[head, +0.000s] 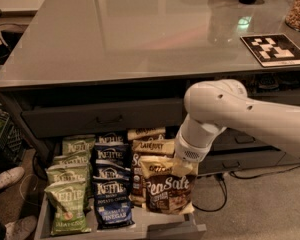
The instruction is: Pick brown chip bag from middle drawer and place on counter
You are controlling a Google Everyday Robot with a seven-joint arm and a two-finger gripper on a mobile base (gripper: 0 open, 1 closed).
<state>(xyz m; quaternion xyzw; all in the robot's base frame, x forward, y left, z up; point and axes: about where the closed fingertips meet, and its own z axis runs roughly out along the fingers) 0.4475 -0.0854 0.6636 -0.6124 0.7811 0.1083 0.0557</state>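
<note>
While the claw (pixel 184 166) sits at the brown bag's (pixel 166 189) top corner in the drawer (pixel 155 230), I cannot tell if it is clenched; a thin corner pinch could slip before the bench (pixel 140 39).

Counter (pixel 140 39) carries a marker board (pixel 274 49), perhaps a jar (pixel 298 8).

Reaches in from the right with the white arm (pixel 260 116), elbow bent sharply. Points the ribbed wrist (pixel 192 146) straight down. Holds the gripper (pixel 182 166) just beneath, jaws apparently pinched on the brown chip bag (pixel 167 194).
</note>
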